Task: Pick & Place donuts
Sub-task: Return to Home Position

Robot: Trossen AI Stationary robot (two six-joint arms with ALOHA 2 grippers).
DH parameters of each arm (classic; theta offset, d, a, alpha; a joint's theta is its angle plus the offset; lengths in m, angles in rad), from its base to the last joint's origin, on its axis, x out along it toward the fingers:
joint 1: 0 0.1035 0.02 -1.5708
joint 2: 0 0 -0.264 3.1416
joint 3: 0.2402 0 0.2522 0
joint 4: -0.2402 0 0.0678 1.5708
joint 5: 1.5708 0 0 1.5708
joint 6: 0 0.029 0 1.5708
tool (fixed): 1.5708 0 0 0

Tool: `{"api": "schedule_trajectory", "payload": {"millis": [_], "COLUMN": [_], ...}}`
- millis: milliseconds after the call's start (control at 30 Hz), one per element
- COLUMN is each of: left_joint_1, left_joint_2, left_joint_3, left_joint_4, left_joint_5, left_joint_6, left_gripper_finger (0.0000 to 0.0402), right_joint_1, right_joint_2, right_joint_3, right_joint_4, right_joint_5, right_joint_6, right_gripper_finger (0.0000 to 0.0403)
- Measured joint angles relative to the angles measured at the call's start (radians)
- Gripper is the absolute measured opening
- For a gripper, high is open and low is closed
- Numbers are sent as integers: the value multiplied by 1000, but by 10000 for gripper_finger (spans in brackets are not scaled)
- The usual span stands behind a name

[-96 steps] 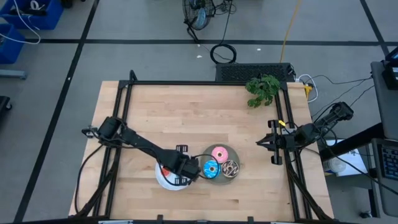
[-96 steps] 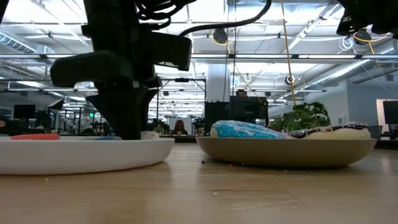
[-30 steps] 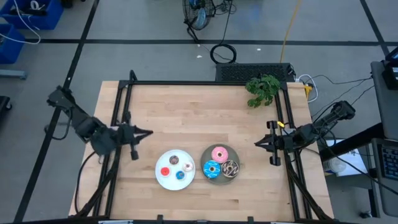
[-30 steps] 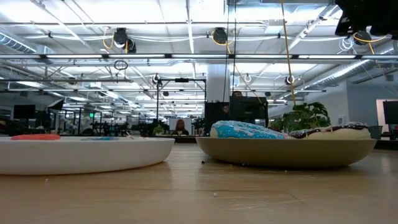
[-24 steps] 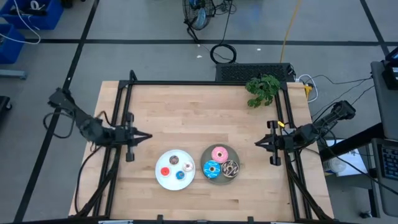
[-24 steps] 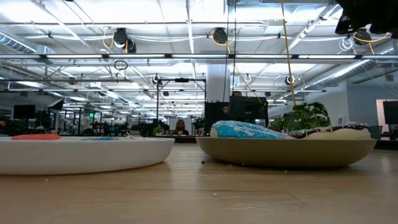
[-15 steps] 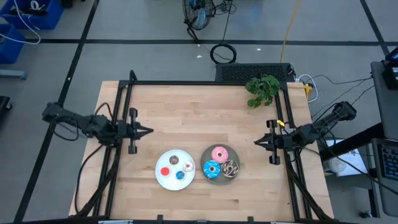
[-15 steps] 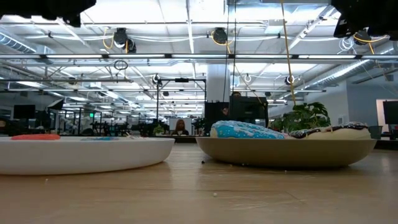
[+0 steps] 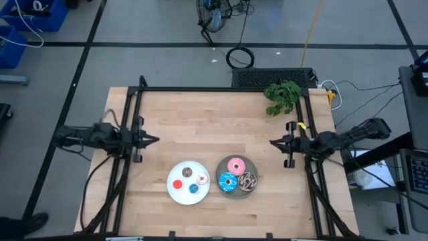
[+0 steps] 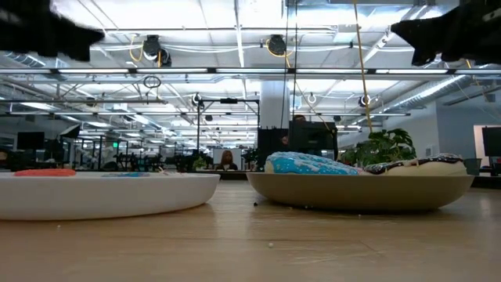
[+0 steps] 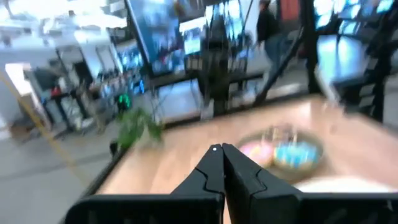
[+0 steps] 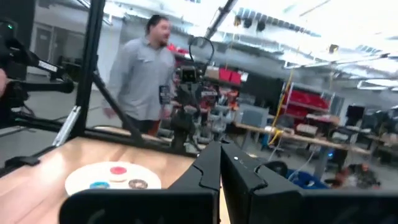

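Three larger donuts, pink [image 9: 235, 166], blue sprinkled [image 9: 227, 181] and dark brown drizzled [image 9: 248, 181], lie on the grey plate [image 9: 239, 158] near the table's front. Beside it, the white plate [image 9: 172, 193] holds tiny donuts: brown [image 9: 186, 172], white [image 9: 202, 178], red [image 9: 177, 184] and blue [image 9: 193, 188]. My left gripper [image 9: 155, 140] is shut and empty at the table's left edge, pointing toward the right, clear of both plates. My right gripper [image 9: 271, 142] is shut and empty at the right edge, pointing left. The wrist views show shut fingertips [image 11: 219, 149] [image 12: 221, 144].
A green plant [image 9: 282, 96] lies at the far right corner. Black frame rails [image 9: 221, 89] run along the far edge and both sides. A person [image 12: 146, 74] stands beyond the table's left side. Bare wood [image 9: 214, 124] spans the table's far half.
My left arm has pulled back to the table's left edge; its gripper has risen and levelled, still shut, and its arm now shows at the low view's top. My right gripper has shifted slightly toward the far edge. The donuts and plates have kept still.
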Motion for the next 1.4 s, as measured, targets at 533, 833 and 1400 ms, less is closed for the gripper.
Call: {"api": "schedule_trajectory", "payload": {"millis": [533, 833, 1400], "left_joint_1": [165, 292, 351], "left_joint_2": [10, 75, 119], "left_joint_3": [-157, -158, -201], "left_joint_4": [61, 60, 191], "left_joint_5": [137, 193, 281], "left_joint_6": [88, 54, 13], "left_gripper_finger": [2, 4, 5], "right_joint_1": [-124, -182, -214], "right_joint_2": [26, 70, 123], "right_joint_3": [-14, -15, -16], "right_joint_4": [-55, -60, 41], "right_joint_5": [-57, -57, -179], "right_joint_6": [124, 169, 178], "right_gripper_finger": [0, 0, 0]}}
